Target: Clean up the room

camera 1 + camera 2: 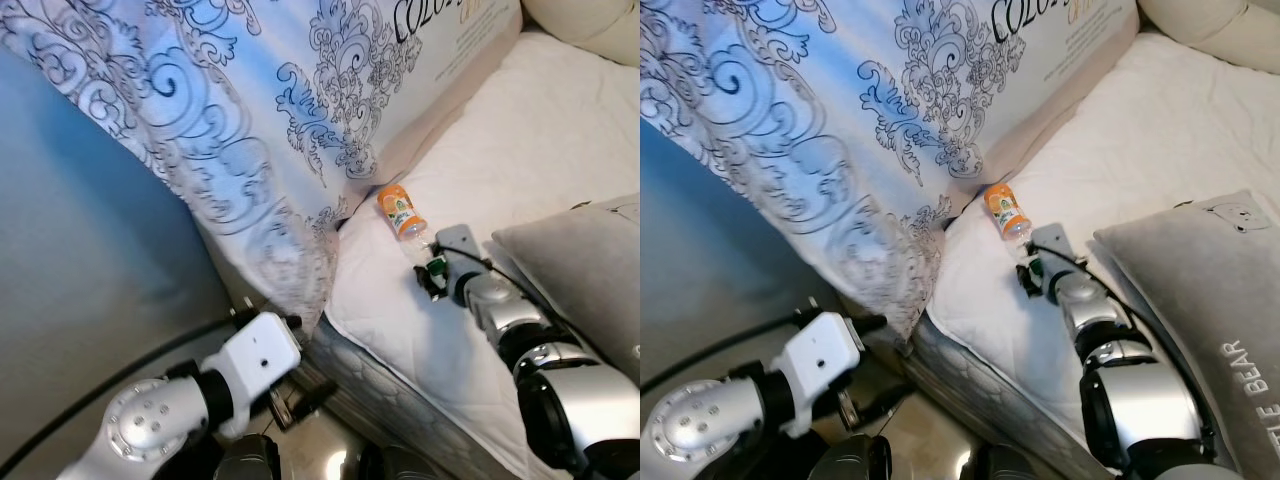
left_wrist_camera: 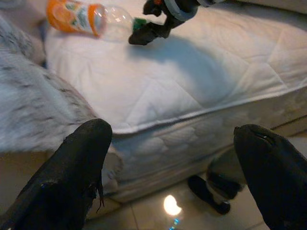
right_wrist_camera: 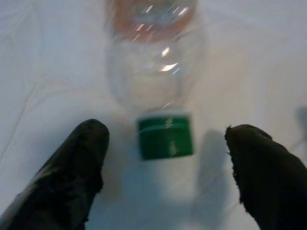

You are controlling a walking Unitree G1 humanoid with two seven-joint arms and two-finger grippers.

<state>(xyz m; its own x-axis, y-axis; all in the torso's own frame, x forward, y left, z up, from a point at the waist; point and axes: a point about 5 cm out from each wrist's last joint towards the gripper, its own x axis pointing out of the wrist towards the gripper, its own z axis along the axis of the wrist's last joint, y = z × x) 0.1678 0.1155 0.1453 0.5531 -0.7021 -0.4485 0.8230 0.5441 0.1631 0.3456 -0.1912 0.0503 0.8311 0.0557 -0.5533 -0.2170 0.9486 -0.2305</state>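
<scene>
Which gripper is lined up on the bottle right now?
The right gripper, open, fingers either side of the green cap of the bottle lying on the mattress. The left gripper hangs below the bed's edge.

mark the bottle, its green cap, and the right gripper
bottle (image 1: 400, 210): left eye view, on its orange label.
green cap (image 3: 165, 136): right wrist view, on the cap's side.
right gripper (image 3: 168, 167): right wrist view, midway between the open fingertips, at the cap.

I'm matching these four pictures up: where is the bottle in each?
Left eye: bottle mid-frame on the mattress.
Right eye: just above centre.
Left wrist: top left corner.
Right wrist: top centre, cap nearest.
Shared landmark: its green cap, between the open right gripper's fingers.
</scene>
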